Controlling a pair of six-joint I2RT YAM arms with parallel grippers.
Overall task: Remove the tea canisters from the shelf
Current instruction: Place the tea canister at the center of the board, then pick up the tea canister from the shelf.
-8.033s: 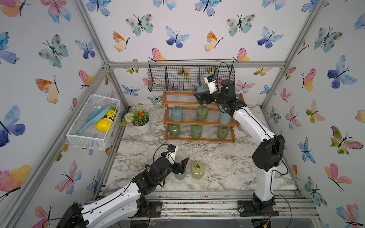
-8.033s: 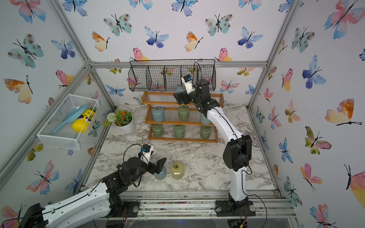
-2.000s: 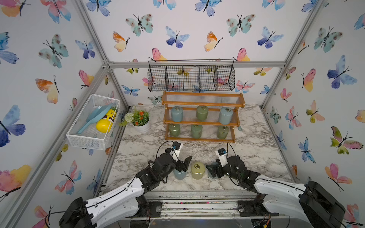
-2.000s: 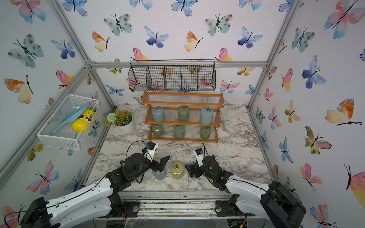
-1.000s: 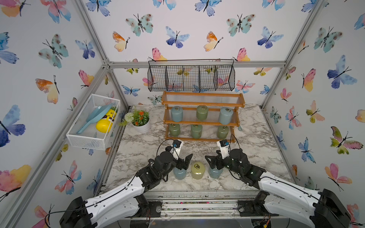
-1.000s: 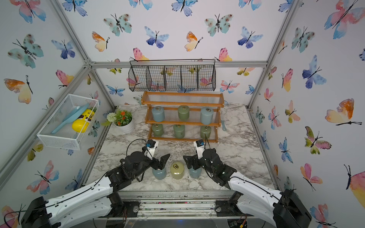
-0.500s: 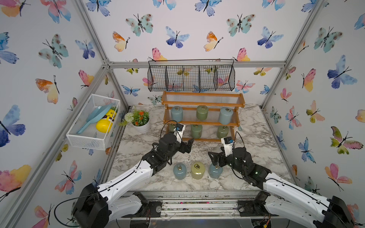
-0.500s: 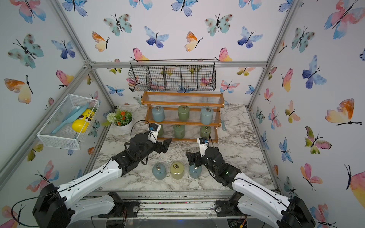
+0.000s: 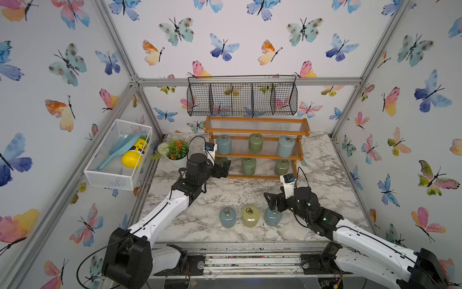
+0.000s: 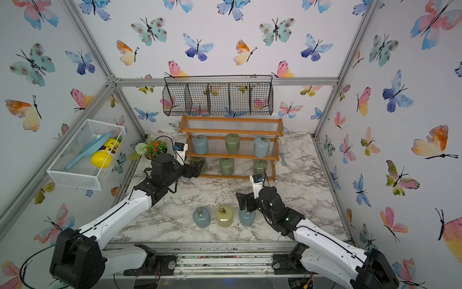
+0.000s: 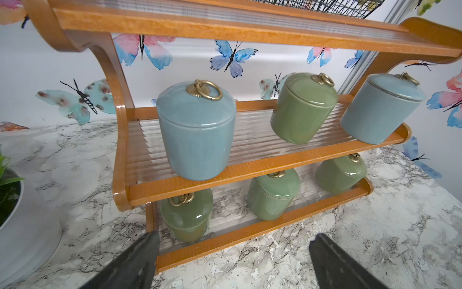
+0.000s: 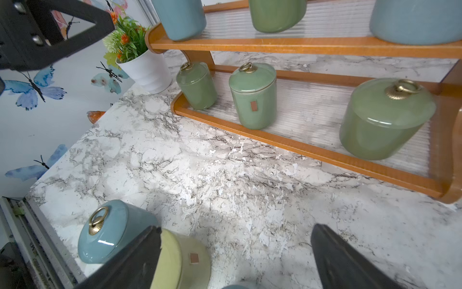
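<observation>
Nearest the front rail, on the marble tabletop [image 9: 237, 192]: three jars upright in a row, close but apart. They are the blue canister [image 9: 227, 218], the yellow-green canister [image 9: 250, 217] and the second blue canister [image 9: 272, 220]. Right gripper [image 9: 272, 204] hangs just over the second blue canister, jaws spread wide, nothing between them; its wrist view shows mostly marble in the gap. Farther back, left gripper [image 9: 224, 169] sits at the left end of the shelf [image 9: 257, 130], about level with the middle tier. Its jaws are equally wide and empty, facing the blue canister there, near but not touching. Bottom tier: three green jars. Middle tier: blue, green, blue. Top tier bare. Count: three off, six on. Handling, as a judgement: the glazed finish reads hard, rigid and slick, likely breakable if knocked against the wooden lip or dropped; fairly weighty for its size. Lid looks separate, so lifting by the ring pull [image 11: 181, 199] could leave the body behind. Better hold: across the straight body wall below the lid seam, pads square. Then raise enough to clear the front lip, mind the tier overhead, and draw it out.
</observation>
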